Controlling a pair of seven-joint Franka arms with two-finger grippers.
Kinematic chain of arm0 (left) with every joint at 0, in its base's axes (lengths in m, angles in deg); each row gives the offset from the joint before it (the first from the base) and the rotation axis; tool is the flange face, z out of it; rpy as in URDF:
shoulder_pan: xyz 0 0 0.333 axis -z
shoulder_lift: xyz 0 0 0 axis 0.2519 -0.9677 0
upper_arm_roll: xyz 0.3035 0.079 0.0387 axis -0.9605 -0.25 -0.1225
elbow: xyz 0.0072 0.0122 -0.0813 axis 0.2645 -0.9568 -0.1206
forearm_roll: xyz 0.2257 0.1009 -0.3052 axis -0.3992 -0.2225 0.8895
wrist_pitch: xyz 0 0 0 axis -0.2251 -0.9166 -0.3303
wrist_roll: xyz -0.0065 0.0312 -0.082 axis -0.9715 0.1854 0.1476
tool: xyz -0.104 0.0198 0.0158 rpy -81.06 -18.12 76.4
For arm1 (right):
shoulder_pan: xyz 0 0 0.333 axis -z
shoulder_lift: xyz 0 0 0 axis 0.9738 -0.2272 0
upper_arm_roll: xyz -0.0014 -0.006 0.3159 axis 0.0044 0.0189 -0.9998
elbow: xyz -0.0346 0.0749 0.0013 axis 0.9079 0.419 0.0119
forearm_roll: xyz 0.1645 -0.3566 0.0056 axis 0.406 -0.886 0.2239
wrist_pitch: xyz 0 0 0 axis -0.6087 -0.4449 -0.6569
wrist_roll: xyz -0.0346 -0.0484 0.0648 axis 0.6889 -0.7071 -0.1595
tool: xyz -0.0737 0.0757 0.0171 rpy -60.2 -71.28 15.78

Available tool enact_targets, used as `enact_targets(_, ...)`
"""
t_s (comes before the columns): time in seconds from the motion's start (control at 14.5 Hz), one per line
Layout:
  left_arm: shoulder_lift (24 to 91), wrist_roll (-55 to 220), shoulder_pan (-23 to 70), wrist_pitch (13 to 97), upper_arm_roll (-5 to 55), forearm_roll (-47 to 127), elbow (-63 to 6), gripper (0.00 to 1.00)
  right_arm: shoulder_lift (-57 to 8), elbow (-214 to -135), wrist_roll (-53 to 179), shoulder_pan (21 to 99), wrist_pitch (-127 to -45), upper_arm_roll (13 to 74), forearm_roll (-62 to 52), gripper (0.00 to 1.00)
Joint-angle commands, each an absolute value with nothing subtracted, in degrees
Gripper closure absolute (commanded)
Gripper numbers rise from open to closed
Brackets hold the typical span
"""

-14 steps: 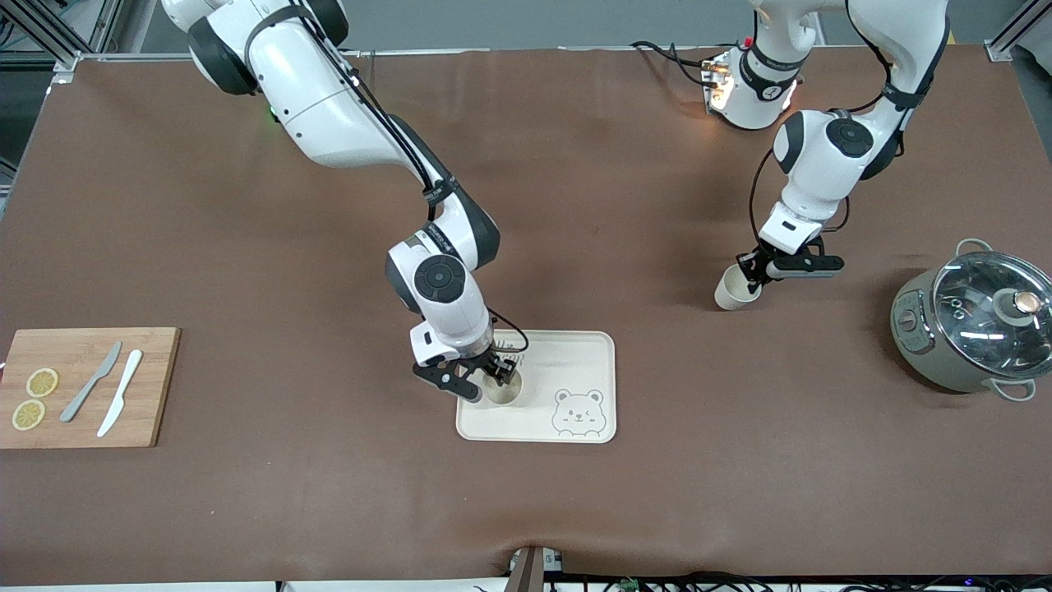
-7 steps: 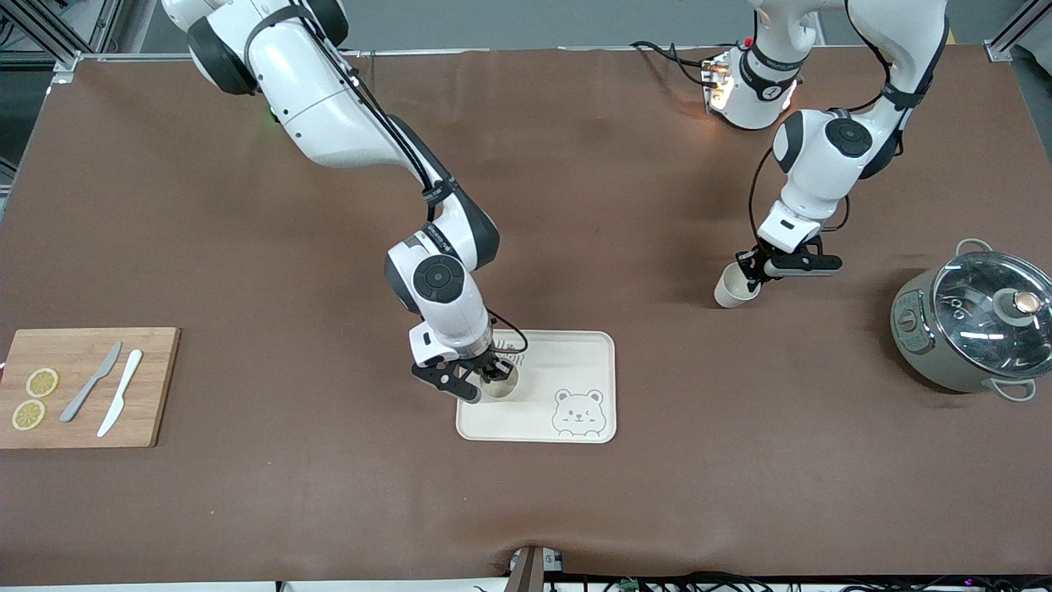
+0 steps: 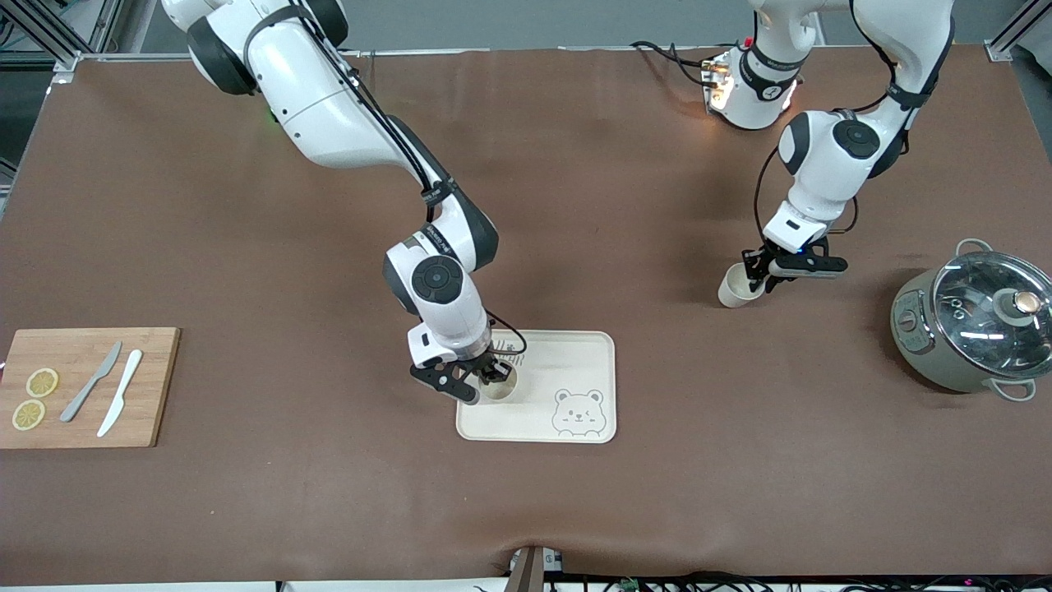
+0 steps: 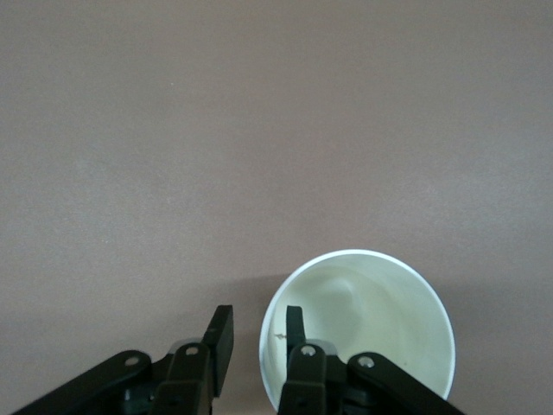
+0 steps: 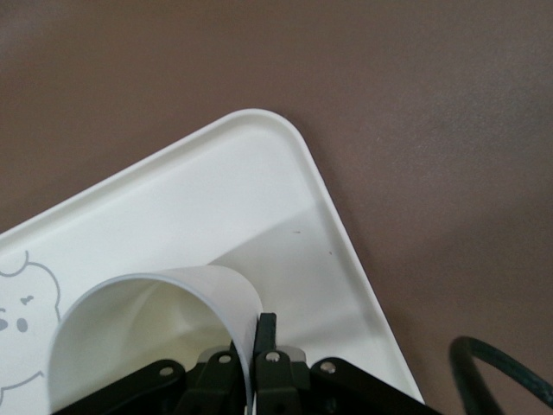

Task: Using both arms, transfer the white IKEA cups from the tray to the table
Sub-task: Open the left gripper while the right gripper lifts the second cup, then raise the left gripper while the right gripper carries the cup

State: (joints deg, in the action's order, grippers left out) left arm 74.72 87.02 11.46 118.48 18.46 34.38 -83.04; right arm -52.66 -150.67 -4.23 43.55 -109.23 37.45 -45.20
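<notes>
One white cup [image 3: 497, 388] is on the bear-printed tray [image 3: 575, 353], at its corner toward the right arm's end. My right gripper [image 3: 491, 376] is shut on that cup's rim. In the right wrist view the right gripper [image 5: 256, 325] pinches the thin wall of the cup [image 5: 130, 328] over the tray [image 5: 259, 199]. The second white cup [image 3: 736, 289] stands on the bare table toward the left arm's end. My left gripper [image 3: 758, 278] is open astride its rim. In the left wrist view the left gripper [image 4: 257, 325] has one finger inside the cup [image 4: 371, 320] and one outside, clear of the wall.
A grey-green pot with a glass lid [image 3: 974, 321] stands at the left arm's end of the table. A wooden cutting board [image 3: 156, 386] with two knives and two lemon slices lies at the right arm's end. The table is covered in brown.
The right gripper and its cup have shifted a little toward the right arm's end over the tray. The left arm and its cup have shifted slightly toward the left arm's end.
</notes>
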Motion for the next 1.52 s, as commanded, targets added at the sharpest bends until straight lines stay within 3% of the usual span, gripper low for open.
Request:
enact_targets(0.0, 74.5, 88.8, 11.0, 119.5, 19.2, 35.5, -83.3, 0.13, -51.1, -149.4, -5.0, 43.6, -108.0, 37.2, -45.3, 1.00)
enact_targets(0.07, 74.5, 88.8, 11.0, 119.5, 19.2, 35.6, -83.3, 0.00, -50.3, -149.5, -5.0, 43.7, -106.5, 37.0, -45.3, 1.00)
enact_targets(0.48, 76.9, 87.8, 10.3, 116.9, 19.2, 35.6, -83.2, 0.00, -39.1, -150.8, 1.2, 47.4, -89.8, 36.2, -43.5, 1.00)
enact_targets(0.97, 87.1, 87.6, 10.6, 90.4, 19.2, 35.7, -75.3, 0.00, -25.6, -160.2, 22.6, 56.8, -79.9, 36.3, -38.3, 1.00)
enact_targets(1.45, 87.4, 87.1, 11.8, 55.5, 18.5, 35.2, -50.2, 0.00, -22.0, -160.9, 47.8, 68.5, -72.6, 36.2, -37.7, 1.00)
